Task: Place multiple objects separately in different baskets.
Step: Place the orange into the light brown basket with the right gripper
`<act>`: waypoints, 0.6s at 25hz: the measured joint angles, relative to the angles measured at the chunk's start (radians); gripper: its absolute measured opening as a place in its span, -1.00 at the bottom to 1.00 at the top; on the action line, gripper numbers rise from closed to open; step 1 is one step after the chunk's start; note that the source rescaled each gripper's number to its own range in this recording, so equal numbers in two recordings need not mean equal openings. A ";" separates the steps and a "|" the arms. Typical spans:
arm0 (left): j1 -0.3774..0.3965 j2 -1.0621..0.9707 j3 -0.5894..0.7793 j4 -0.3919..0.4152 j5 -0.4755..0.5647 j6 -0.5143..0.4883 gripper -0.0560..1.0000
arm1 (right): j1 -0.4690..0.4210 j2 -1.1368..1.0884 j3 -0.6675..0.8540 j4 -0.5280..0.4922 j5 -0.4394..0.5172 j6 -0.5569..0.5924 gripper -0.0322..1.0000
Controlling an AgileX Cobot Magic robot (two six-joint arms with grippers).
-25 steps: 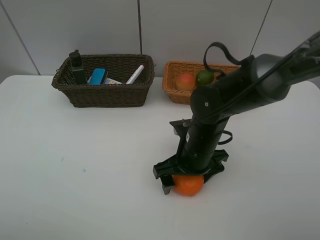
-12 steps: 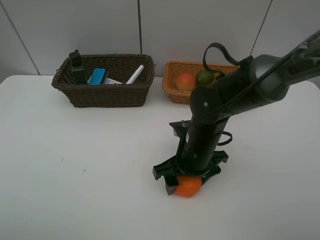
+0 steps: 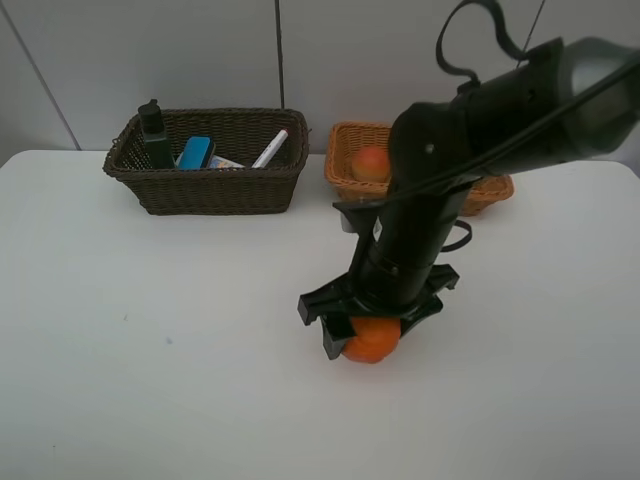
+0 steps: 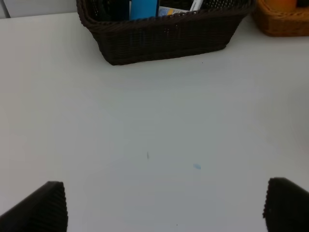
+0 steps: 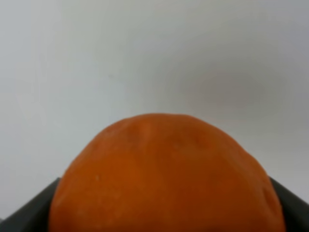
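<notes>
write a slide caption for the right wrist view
Right gripper closed on an orange fruit above the white table.

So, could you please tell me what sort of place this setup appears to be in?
Probably a lab test bench: a bare white table against plain grey wall panels, with only two wicker baskets of props.

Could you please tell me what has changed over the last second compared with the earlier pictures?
The right gripper closed on the orange fruit and began lifting it, shifting slightly left; its arm now hides the green fruit. The left gripper stayed open. The dark brown basket and light basket kept their places.
</notes>
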 joint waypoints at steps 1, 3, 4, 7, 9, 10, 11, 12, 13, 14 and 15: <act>0.000 0.000 0.000 0.000 0.000 0.000 1.00 | -0.007 -0.018 -0.030 -0.024 0.021 0.000 0.36; 0.000 0.000 0.000 0.000 0.000 0.000 1.00 | -0.037 -0.032 -0.092 -0.070 0.058 0.000 0.36; 0.000 0.000 0.000 0.000 0.000 0.000 1.00 | -0.056 -0.032 -0.125 -0.096 0.068 -0.002 0.36; 0.000 0.000 0.000 0.000 0.000 0.000 1.00 | -0.144 -0.010 -0.213 -0.154 0.071 -0.016 0.36; 0.000 0.000 0.000 0.000 0.000 0.000 1.00 | -0.223 0.028 -0.281 -0.180 0.056 -0.035 0.36; 0.000 0.000 0.000 0.000 0.000 0.000 1.00 | -0.265 0.050 -0.313 -0.183 0.040 -0.051 0.36; 0.000 0.000 0.000 0.000 0.000 0.000 1.00 | -0.298 0.080 -0.340 -0.183 0.021 -0.066 0.36; 0.000 0.000 0.000 0.000 0.000 0.000 1.00 | -0.337 0.114 -0.373 -0.183 -0.003 -0.078 0.36; 0.000 0.000 0.000 0.000 0.000 0.000 1.00 | -0.373 0.152 -0.408 -0.183 -0.022 -0.085 0.36; 0.000 0.000 0.000 0.000 0.000 0.000 1.00 | -0.405 0.184 -0.437 -0.181 -0.036 -0.095 0.36; 0.000 0.000 0.000 0.000 0.000 0.000 1.00 | -0.428 0.221 -0.472 -0.176 -0.040 -0.101 0.36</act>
